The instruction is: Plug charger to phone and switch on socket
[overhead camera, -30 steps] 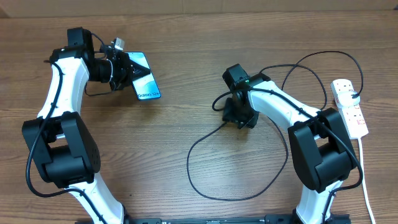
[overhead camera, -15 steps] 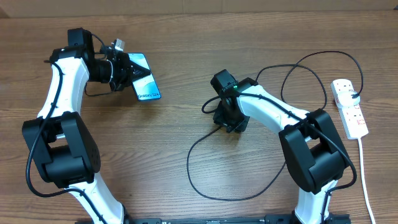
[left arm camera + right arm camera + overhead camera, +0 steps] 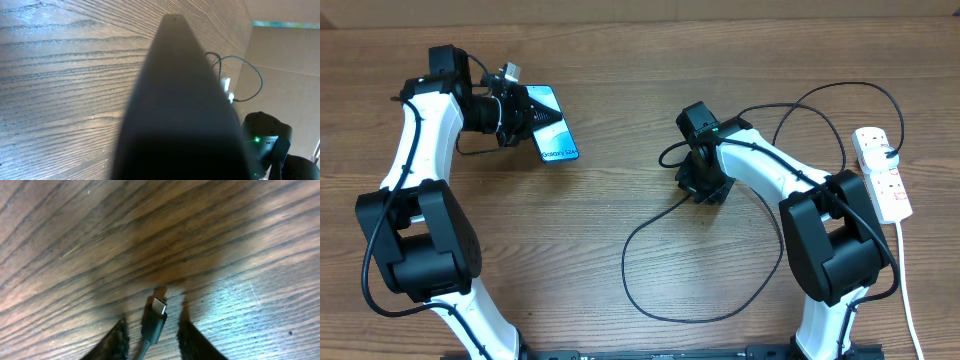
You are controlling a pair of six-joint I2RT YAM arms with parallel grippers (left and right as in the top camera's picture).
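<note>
Charger (image 3: 159, 306) tip pokes out between the part-open fingers of the right gripper (image 3: 153, 332), which straddle the cable just behind the plug, low over bare wood mid-table. Carrying it left calls for slack in the loops and a tip squared to the port. Farther off, the left gripper (image 3: 517, 108) seems clamped on the tilted phone (image 3: 553, 128). The socket (image 3: 882, 172) lies at the right edge.

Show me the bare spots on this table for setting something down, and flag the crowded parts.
The widest bare table lies mid-scene, between the phone in the left end effector and the right end effector. Another free patch sits lower, between the left arm's base and the charger loop. The right side is crowded: charger curves, the right arm and the socket.
</note>
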